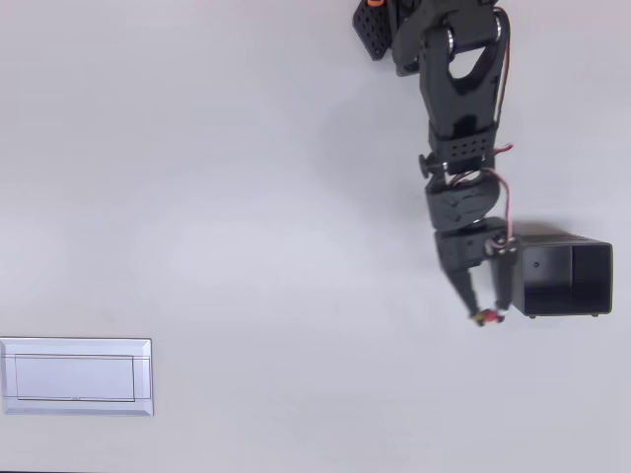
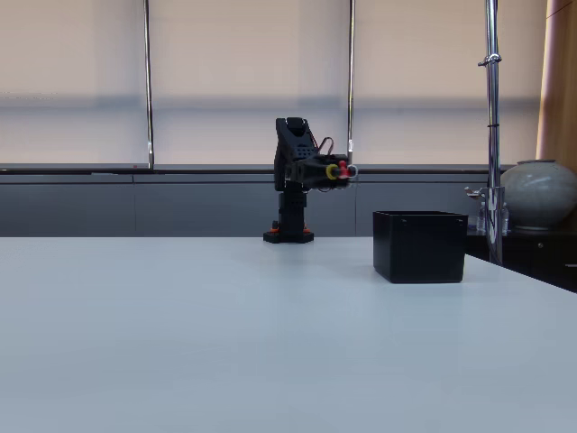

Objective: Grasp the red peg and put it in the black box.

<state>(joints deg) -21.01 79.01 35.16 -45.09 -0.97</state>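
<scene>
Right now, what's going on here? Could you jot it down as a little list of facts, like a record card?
Arm: black, reaching out over the white table
Gripper: shut on the red peg, raised above the table in the fixed view
Red peg: at the fingertips, just outside the box's left wall in the overhead view
Black box: open-topped, nothing visible inside
White tray: lower left in the overhead view, far from the arm
Stage: peg lifted, not yet in the box
</scene>
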